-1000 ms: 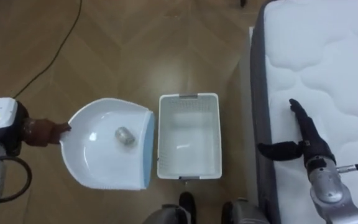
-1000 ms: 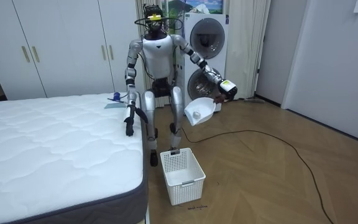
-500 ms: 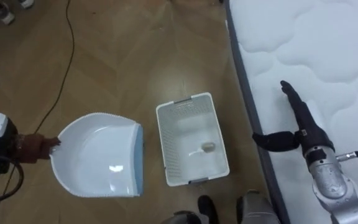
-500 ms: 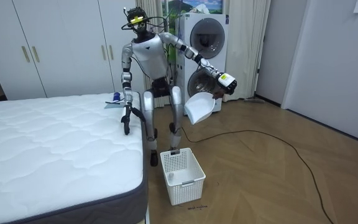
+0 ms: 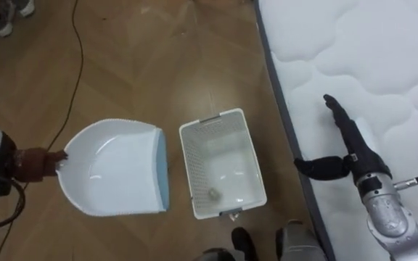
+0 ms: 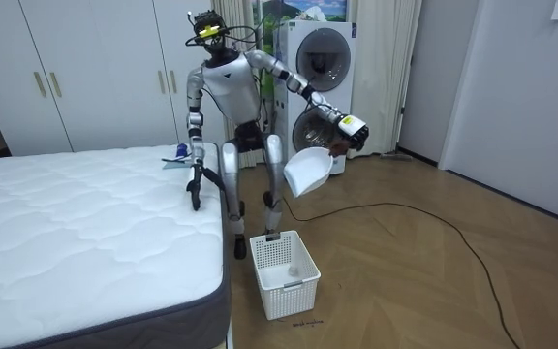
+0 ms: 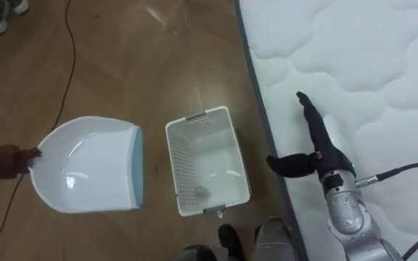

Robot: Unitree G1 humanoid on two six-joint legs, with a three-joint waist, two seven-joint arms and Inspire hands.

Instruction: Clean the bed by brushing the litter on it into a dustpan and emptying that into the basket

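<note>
Bed (image 5: 383, 58) along the right, bare and white; right hand (image 5: 350, 145) flat on its edge, fingers straight, holding nothing. Left hand (image 5: 33, 164) curled round the handle of the empty dustpan (image 5: 115, 177) beside the basket (image 5: 220, 130) (scrap (image 5: 213, 193) inside). Could knock the basket over on a careless swing back.

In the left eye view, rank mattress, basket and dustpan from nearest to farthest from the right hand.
1. Mattress, right side: the right hand rests on it.
2. Basket, on the floor, centre.
3. Dustpan, far left.

White dustpan (image 5: 115, 170), blue edge; white lattice basket (image 5: 191, 168); white quilted mattress (image 5: 383, 51).
</note>
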